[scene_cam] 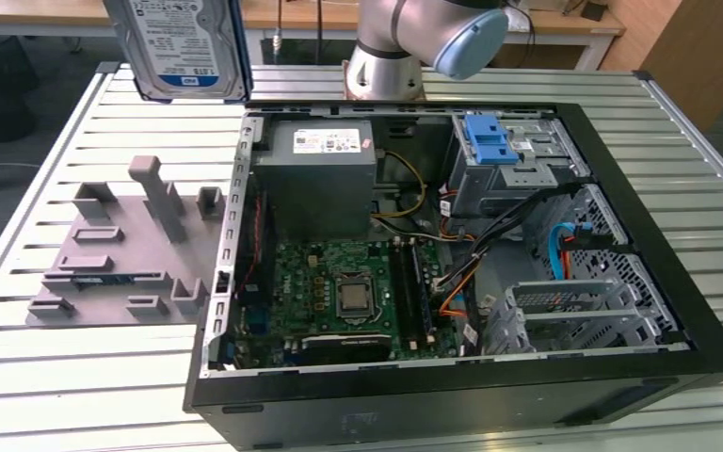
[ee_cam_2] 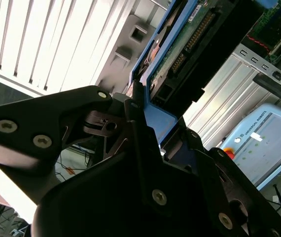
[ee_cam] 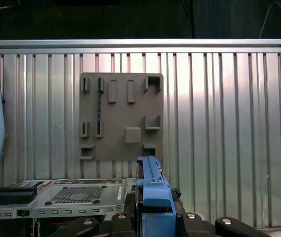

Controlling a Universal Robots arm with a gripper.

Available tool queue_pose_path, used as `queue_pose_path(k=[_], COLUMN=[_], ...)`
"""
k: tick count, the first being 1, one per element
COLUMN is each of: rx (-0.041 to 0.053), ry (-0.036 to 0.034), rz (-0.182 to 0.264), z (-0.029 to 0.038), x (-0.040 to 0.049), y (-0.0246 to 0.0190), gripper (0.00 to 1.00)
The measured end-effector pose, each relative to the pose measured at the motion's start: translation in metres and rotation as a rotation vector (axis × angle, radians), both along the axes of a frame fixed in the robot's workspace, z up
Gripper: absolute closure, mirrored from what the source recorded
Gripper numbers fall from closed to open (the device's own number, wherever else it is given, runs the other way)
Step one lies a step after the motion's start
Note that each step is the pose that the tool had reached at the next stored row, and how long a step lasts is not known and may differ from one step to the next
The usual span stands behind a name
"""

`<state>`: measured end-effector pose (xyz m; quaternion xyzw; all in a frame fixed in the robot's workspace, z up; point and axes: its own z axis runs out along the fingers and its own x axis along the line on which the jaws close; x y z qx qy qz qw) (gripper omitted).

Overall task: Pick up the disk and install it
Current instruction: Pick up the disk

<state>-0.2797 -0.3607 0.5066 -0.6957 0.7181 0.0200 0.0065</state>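
Disk (scene_cam: 180, 47): silver drive with blue-and-white label, held upright in the air, outside the computer case (scene_cam: 462, 405) and off its far corner on the exterior view's left, clear of the slatted surface (scene_cam: 86, 377). Blue bracket (ee_cam_2: 158, 116): frames the disk, and the grip falls on it. Tool (ee_cam_2: 160, 118): part open, holding the bracket's edge, with the drive's circuit-board side facing the second wrist view. In the first wrist view the bracket (ee_cam: 153, 190) stands edge-on between the fingers. Grey fixture plate (scene_cam: 110, 264): lies flat on the surface just beside the case on the exterior view's left, below the lifted disk. Drive cage with blue latch (scene_cam: 493, 141): inside the case at its far corner on the exterior view's right, well apart from the disk. Cables (scene_cam: 512, 226): black, orange and blue, draped inside the case close under that cage. Power supply (scene_cam: 317, 179): grey box inside the case, between the disk's side and the cage. Risks, as judged: the hold is on plastic only, so the heavy drive may tilt or slip within the fingers. A tilted drive could jam at the cage mouth. The loose cables could be snagged or pinched, and the case wall could be clipped on entry.
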Motion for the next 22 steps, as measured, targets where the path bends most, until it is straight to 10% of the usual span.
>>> queue_pose_path(k=[22], rx=[0.0], ry=[0.0], rz=[0.0], z=[0.0], x=[0.0121], y=[0.0], gripper=[0.64])
